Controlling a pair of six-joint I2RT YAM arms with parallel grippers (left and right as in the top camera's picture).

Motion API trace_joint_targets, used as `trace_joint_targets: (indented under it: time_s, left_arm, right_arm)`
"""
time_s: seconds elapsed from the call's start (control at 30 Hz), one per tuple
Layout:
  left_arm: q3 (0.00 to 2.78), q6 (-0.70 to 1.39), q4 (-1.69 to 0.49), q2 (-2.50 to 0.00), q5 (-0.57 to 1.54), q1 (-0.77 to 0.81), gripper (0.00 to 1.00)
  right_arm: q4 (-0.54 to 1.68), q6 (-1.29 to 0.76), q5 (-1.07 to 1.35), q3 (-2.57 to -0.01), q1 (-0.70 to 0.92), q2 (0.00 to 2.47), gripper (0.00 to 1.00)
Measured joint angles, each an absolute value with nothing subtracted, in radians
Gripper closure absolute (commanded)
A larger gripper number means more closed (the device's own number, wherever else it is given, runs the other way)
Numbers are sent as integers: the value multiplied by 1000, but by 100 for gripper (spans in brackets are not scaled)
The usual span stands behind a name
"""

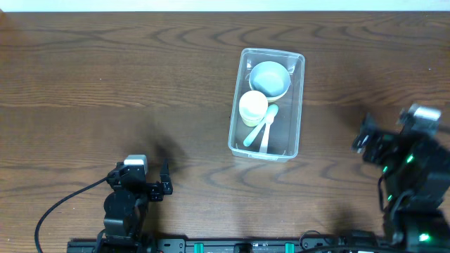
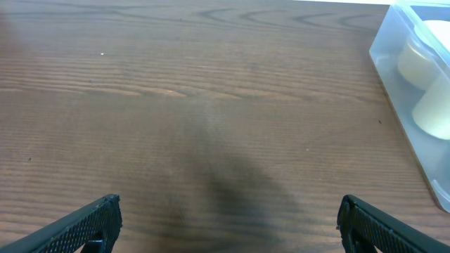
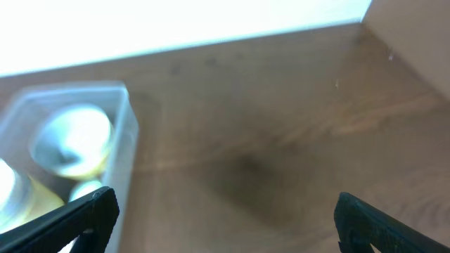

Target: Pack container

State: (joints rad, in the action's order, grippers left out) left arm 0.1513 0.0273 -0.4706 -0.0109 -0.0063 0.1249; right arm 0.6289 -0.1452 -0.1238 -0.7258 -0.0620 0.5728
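Overhead: container (image 1: 287, 130) mid-table (image 1: 105, 84) holds bowl (image 1: 269, 79), cup (image 1: 253, 107), spoon (image 1: 261, 128); bare wood all round it. Left gripper (image 2: 228, 221) and right gripper (image 3: 225, 211) are spread wide, well apart from container (cropped in wrist views).

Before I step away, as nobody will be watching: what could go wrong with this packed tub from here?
The clear container has no lid on, so the blue bowl, cup and spoon could slide or spill if it is lifted or nudged. The left tool and right tool are open, with the tub at the edge of each view; a low inward sweep might shove it.
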Motion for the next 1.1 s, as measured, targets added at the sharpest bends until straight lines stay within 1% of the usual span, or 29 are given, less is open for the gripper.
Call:
trace_joint_targets:
  time_s: [0.17,0.43,0.53,1.1]
  left_arm:
    - [151,27,-471,-11,-6,125,2]
    - [151,27,-471,-11,-6,125,2]
    - [151,27,-471,-11,-6,125,2]
    - [151,27,-471,-11,-6,125,2]
  right_arm:
    - [565,-139,-101,-459,-62,365,1]
    - [533,-133,-62,-189,-62,65,1]
    - [524,-132,-47,-147,-62,23,1]
    - [508,-129,-25,-144,-62,17,1]
